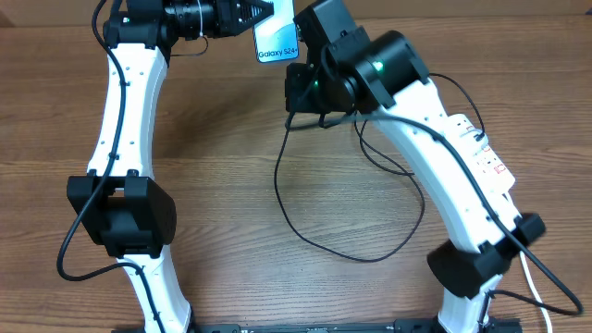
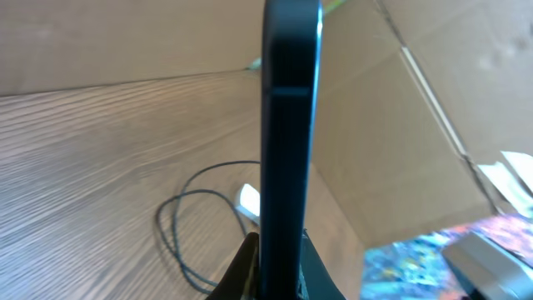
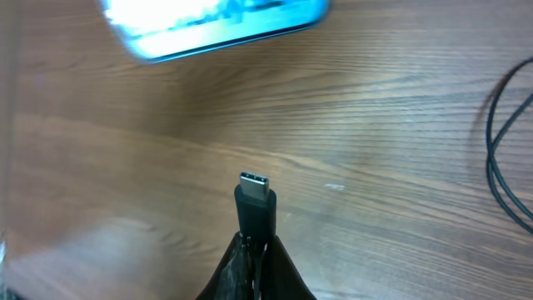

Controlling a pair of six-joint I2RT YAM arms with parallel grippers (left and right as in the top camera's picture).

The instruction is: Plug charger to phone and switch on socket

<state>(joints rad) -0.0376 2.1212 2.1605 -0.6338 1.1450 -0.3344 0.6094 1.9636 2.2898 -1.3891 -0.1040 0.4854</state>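
Note:
My left gripper (image 1: 254, 18) is shut on the phone (image 1: 277, 42), holding it at the table's far edge, blue screen with "Galaxy S24" text facing the overhead camera. In the left wrist view the phone (image 2: 290, 142) stands edge-on between the fingers (image 2: 279, 271). My right gripper (image 1: 303, 83) is shut on the charger's black connector (image 3: 255, 204), its metal tip pointing toward the phone's blue edge (image 3: 216, 29), a gap apart. The thin black cable (image 1: 305, 231) loops across the table. The white socket strip (image 1: 481, 153) lies at the right, partly under the right arm.
A brown cardboard wall (image 2: 391, 150) stands behind the phone. A thick white cord (image 1: 532, 277) runs by the right arm's base. The two arm bases stand at the front left (image 1: 120, 217) and front right (image 1: 472, 264).

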